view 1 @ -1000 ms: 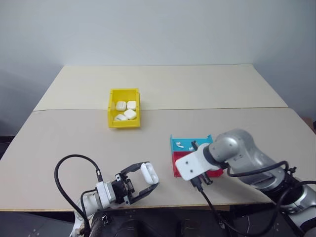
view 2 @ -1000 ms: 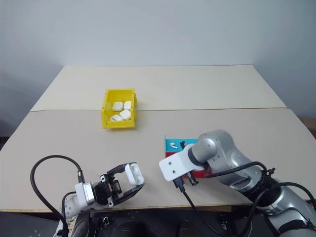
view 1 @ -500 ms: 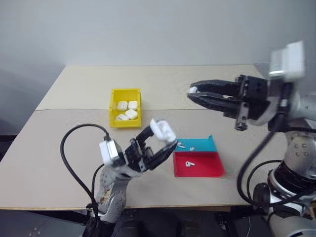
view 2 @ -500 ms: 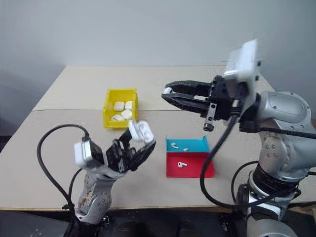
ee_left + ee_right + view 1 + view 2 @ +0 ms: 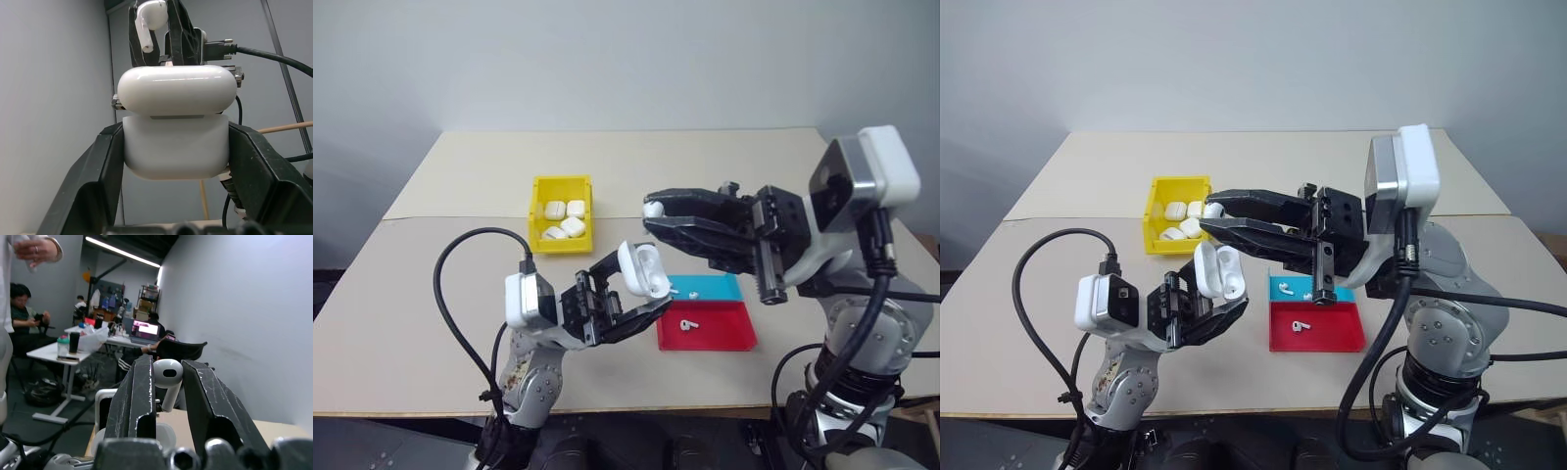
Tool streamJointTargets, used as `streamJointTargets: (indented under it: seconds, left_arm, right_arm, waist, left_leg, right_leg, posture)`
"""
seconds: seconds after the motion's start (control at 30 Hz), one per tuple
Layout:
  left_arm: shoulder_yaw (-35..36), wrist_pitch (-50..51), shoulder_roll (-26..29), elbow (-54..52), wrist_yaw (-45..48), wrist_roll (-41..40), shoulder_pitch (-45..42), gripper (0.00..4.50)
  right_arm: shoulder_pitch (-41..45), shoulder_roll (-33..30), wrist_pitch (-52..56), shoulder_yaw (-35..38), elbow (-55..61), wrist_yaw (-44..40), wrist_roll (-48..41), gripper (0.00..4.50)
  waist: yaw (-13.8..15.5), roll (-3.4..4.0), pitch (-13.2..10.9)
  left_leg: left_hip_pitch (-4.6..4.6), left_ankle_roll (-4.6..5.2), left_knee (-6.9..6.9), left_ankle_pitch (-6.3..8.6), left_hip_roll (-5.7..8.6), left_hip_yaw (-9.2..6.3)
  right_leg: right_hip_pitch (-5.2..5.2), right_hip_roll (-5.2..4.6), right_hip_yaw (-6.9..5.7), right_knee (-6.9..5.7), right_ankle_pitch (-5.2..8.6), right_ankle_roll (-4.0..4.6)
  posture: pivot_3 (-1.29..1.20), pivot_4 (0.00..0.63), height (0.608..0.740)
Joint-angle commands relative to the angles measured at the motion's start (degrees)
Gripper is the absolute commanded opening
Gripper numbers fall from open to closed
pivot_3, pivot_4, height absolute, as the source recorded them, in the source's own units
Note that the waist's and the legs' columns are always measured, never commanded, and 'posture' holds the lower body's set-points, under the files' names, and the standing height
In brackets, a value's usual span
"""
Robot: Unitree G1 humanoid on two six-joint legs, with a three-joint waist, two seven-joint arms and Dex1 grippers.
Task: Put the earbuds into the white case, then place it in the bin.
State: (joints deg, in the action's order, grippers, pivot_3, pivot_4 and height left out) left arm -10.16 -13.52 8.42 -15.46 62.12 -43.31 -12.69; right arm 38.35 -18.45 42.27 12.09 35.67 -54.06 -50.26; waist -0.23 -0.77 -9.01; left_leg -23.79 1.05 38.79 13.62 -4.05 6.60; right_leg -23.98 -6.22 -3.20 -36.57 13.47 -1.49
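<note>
Both arms have risen off the surface [image 5: 431, 284], the left gripper [image 5: 636, 294] fingers clamping the white case [image 5: 643, 270] with its lid open, the right gripper [image 5: 653, 215] fingers pinching an earbud [image 5: 653, 208] just above it, so next comes lowering that earbud, stem first, into the case.

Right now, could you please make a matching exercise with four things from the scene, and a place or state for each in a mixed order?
Things:
1. white case
2. earbud
3. yellow bin
4. red tray

Places or states:
A. lies on the table with one earbud inside
B. lid open, held in the left gripper
C. holds several closed white cases
D. pinched at the right gripper fingertips

Pairs: 1-B, 2-D, 3-C, 4-A
</note>
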Motion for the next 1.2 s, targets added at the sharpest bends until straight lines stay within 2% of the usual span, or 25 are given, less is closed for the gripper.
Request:
streamJointTargets:
  seconds: [0.03,0.2,0.43,0.73,1.2]
  left_arm:
    - [0.46,-0.23,-0.86,-1.28,0.67,-0.20,0.18,2.84]
    - [0.46,0.16,-1.44,-2.42,-0.05,0.53,1.37,2.84]
    - [0.56,-0.06,-1.29,-2.66,-0.04,0.95,1.84,2.84]
    - [-0.08,0.01,-1.60,-2.39,0.58,1.39,1.99,2.84]
    - [-0.07,0.42,-1.55,-2.78,0.11,1.97,1.37,2.84]
  right_arm:
    - [-1.26,-0.08,-4.61,-2.68,-0.24,-0.14,0.04,0.63]
    - [-5.74,-4.59,-8.59,-1.08,-1.40,-4.21,-1.33,0.63]
    - [-7.01,-6.78,-12.62,-3.91,-3.66,-5.69,0.59,0.63]
    - [-6.77,-7.04,-16.15,-7.61,-5.00,-5.55,2.68,0.63]
    - [-6.92,-7.60,-19.36,-9.53,-6.61,-5.72,4.75,0.63]
  waist:
    - [0.01,0.00,0.00]
    - [0.26,0.00,0.00]
    - [0.12,0.00,0.00]
    - [0.25,0.00,0.00]
    - [0.28,0.00,0.00]
  left_leg:
    - [0.00,0.00,0.00,0.00,0.00,0.00]
    - [-0.01,0.00,0.00,0.00,0.01,-0.01]
    - [0.02,0.01,-0.02,0.00,0.00,-0.04]
    - [0.01,0.00,-0.01,0.00,0.00,-0.03]
    - [0.01,0.01,-0.01,0.00,0.00,-0.03]
  right_leg:
    - [0.00,0.00,0.00,0.00,0.00,0.00]
    - [0.04,0.00,-0.04,0.10,0.00,-0.01]
    - [0.02,0.02,-0.02,0.02,0.01,0.00]
    - [0.02,0.02,-0.01,0.04,0.01,0.00]
    - [0.02,0.01,-0.01,0.06,0.01,0.00]
  posture:
    - [0.00,0.150,0.740]
    - [0.00,0.150,0.740]
    - [0.00,0.150,0.740]
    - [0.00,0.150,0.740]
    - [0.00,0.150,0.740]
